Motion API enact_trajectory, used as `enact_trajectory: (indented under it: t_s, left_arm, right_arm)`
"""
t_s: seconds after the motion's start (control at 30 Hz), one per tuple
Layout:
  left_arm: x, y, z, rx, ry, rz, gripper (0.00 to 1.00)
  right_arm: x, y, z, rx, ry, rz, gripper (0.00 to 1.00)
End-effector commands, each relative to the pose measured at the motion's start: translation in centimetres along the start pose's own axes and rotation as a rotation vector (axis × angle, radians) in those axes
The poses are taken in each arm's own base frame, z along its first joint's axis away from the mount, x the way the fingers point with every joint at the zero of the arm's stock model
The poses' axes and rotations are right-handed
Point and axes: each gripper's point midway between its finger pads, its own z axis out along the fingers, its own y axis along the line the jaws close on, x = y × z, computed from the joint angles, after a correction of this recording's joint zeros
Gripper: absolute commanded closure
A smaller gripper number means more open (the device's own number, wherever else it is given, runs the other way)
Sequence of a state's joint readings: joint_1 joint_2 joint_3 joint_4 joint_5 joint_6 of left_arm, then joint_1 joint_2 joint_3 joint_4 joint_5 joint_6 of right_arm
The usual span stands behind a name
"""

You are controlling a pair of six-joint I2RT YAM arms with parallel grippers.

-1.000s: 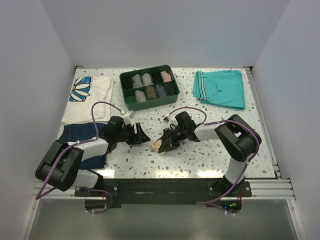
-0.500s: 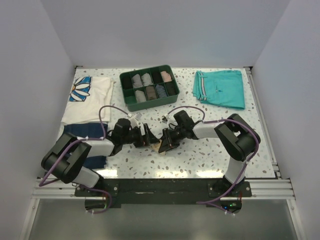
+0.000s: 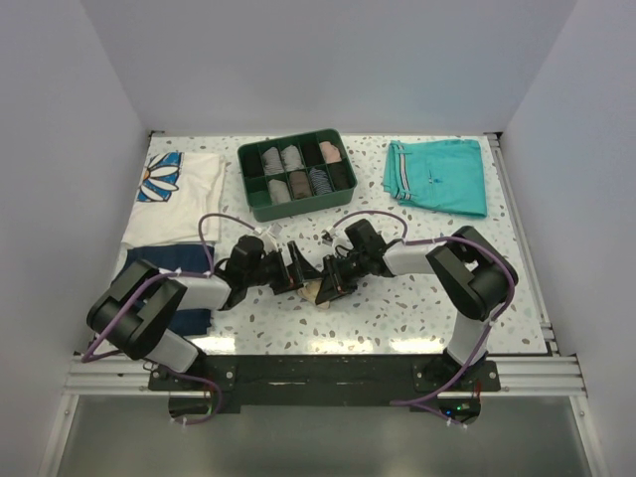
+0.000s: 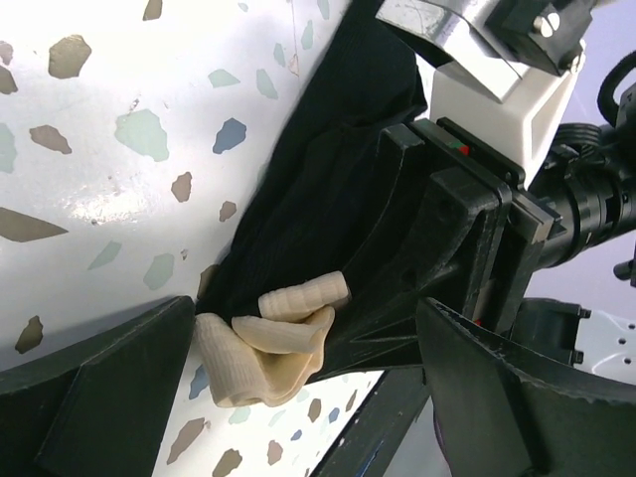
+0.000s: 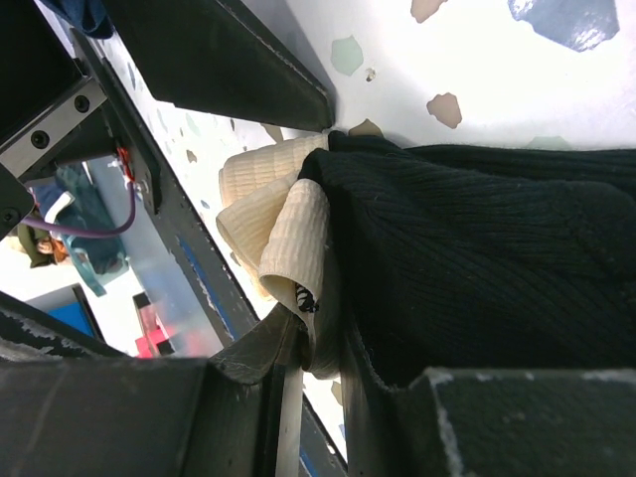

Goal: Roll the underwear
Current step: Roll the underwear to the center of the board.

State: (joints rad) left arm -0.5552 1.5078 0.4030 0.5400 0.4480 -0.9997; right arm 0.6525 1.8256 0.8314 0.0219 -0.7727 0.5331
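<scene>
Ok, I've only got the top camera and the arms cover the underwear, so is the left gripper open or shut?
Observer: Open. The left wrist view shows the left gripper with its fingers spread wide and the beige waistband bunched between them.
Operator: Is it rolled yet?
Observer: Not neatly. The right wrist view shows the underwear as a black ribbed bunch, with the band folded at one end.
Operator: Is the right one holding it?
Observer: Fabric fills the right gripper, but I cannot tell if it is clamped.

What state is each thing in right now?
underwear: crumpled, beige waistband showing
left end effector: open, around the underwear's edge
right end effector: shut on the underwear
tray: holding small rolls
shorts: folded flat
shirt: folded flat
navy garment: folded
</scene>
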Motion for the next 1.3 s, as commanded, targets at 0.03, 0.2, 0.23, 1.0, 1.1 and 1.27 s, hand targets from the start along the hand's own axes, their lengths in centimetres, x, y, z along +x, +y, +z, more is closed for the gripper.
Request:
enact_trajectory:
  t_s: [0.03, 0.2, 0.23, 1.0, 1.1, 1.27]
  left_arm:
    - [1.8, 4.6, -0.4, -0.226, 0.023, -0.103, 0.00]
    - [3.7, 7.0, -1.3, -0.340, 0.049, -0.211, 0.04]
    - [3.9, 7.3, -1.4, -0.350, 0.050, -0.225, 0.05]
    - [4.6, 9.7, -1.6, -0.524, 0.062, -0.255, 0.08]
    - [5.2, 9.9, -1.3, -0.523, 0.080, -0.265, 0.11]
    - [6.3, 10.5, -1.5, -0.527, 0.099, -0.264, 0.30]
  right_arm:
    - [-0.2, -0.8, -0.5, 0.059, -0.023, -0.012, 0.80]
    - [-0.5, -0.8, -0.6, 0.071, -0.034, -0.016, 0.80]
    - [-0.5, -0.8, -0.6, 0.071, -0.034, -0.016, 0.80]
    - [-0.5, -0.6, -1.0, 0.086, -0.046, -0.043, 0.80]
    - [-0.6, -0.5, -1.0, 0.089, -0.052, -0.049, 0.80]
    - [-0.5, -0.5, -1.0, 0.094, -0.053, -0.049, 0.80]
